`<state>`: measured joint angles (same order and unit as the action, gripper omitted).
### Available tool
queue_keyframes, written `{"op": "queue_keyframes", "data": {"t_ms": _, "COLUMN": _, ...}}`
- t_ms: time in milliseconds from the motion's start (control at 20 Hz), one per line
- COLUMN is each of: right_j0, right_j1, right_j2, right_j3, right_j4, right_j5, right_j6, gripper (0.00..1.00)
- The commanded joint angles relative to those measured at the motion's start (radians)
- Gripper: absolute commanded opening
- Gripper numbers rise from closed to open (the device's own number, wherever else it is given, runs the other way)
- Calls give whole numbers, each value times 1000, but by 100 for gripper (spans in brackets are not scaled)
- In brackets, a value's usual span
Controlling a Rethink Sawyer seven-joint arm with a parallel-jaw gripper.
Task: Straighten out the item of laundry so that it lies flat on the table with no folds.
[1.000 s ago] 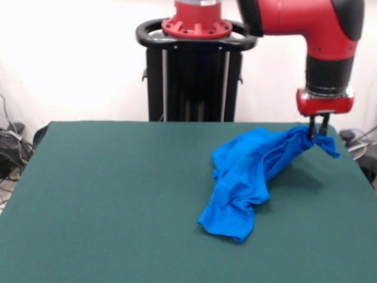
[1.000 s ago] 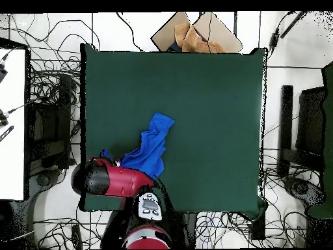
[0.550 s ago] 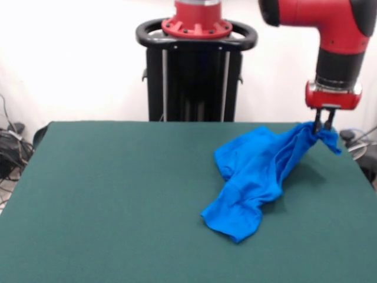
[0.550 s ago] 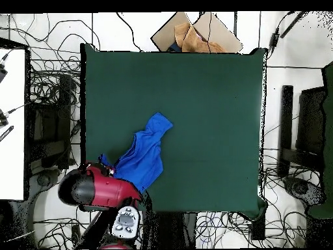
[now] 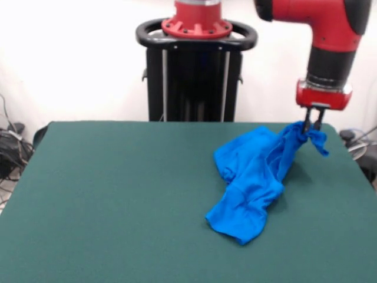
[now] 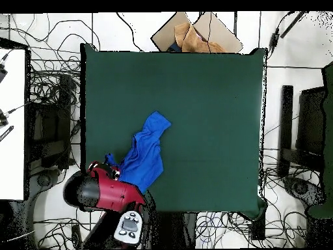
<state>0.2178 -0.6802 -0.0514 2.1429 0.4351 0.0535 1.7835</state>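
The item of laundry (image 5: 253, 171) is a bright blue shirt, crumpled and stretched into a long diagonal bundle on the dark green table (image 5: 118, 194). In the front view my gripper (image 5: 311, 125) is shut on the shirt's far right end and holds it lifted off the cloth, with a small flap hanging to its right. The shirt's other end rests bunched toward the table's front. From overhead the shirt (image 6: 146, 153) runs from the table's middle left toward my red arm (image 6: 107, 190) at the lower left corner; the gripper itself is hidden under the arm there. No print shows.
A cardboard box (image 6: 195, 32) lies beyond the table's top edge in the overhead view. Cables (image 6: 52, 84) cover the floor on the left and right sides. The black pedestal (image 5: 194, 76) rises behind the table's far edge. My gripper hangs close to the table's far right corner.
My gripper has shifted slightly left in the front view with the shirt end in it, after moving right and up earlier. The shirt's lower bundle has slid a little with it.
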Motion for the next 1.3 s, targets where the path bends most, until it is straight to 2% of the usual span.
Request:
{"op": "queue_keyframes", "data": {"t_ms": 50, "right_j0": -81, "right_j1": 42, "right_j2": 97, "right_j3": 95, "right_j4": 91, "right_j5": -82, "right_j6": 378, "gripper": 0}}
{"op": "queue_keyframes", "data": {"t_ms": 150, "right_j0": -117, "right_j1": 47, "right_j2": 146, "right_j3": 115, "right_j4": 90, "right_j5": -110, "right_j6": 400, "gripper": 0}}
{"op": "queue_keyframes", "data": {"t_ms": 450, "right_j0": -132, "right_j1": 42, "right_j2": 170, "right_j3": 143, "right_j4": 97, "right_j5": -161, "right_j6": 470, "gripper": 0}}
{"op": "queue_keyframes", "data": {"t_ms": 750, "right_j0": -106, "right_j1": 23, "right_j2": 159, "right_j3": 152, "right_j4": 117, "right_j5": -160, "right_j6": 521, "gripper": 0}}
{"op": "queue_keyframes", "data": {"t_ms": 850, "right_j0": -123, "right_j1": 15, "right_j2": 188, "right_j3": 156, "right_j4": 102, "right_j5": -168, "right_j6": 540, "gripper": 0}}
{"op": "queue_keyframes", "data": {"t_ms": 950, "right_j0": -70, "right_j1": -26, "right_j2": 132, "right_j3": 137, "right_j4": 115, "right_j5": -111, "right_j6": 508, "gripper": 0}}
{"op": "queue_keyframes", "data": {"t_ms": 1050, "right_j0": 6, "right_j1": -69, "right_j2": 28, "right_j3": 103, "right_j4": 126, "right_j5": 0, "right_j6": 463, "gripper": 0}}
{"op": "queue_keyframes", "data": {"t_ms": 1150, "right_j0": 25, "right_j1": -92, "right_j2": -9, "right_j3": 82, "right_j4": 116, "right_j5": 61, "right_j6": 449, "gripper": 0}}
{"op": "queue_keyframes", "data": {"t_ms": 1300, "right_j0": 37, "right_j1": -100, "right_j2": -24, "right_j3": 73, "right_j4": 111, "right_j5": 83, "right_j6": 449, "gripper": 0}}
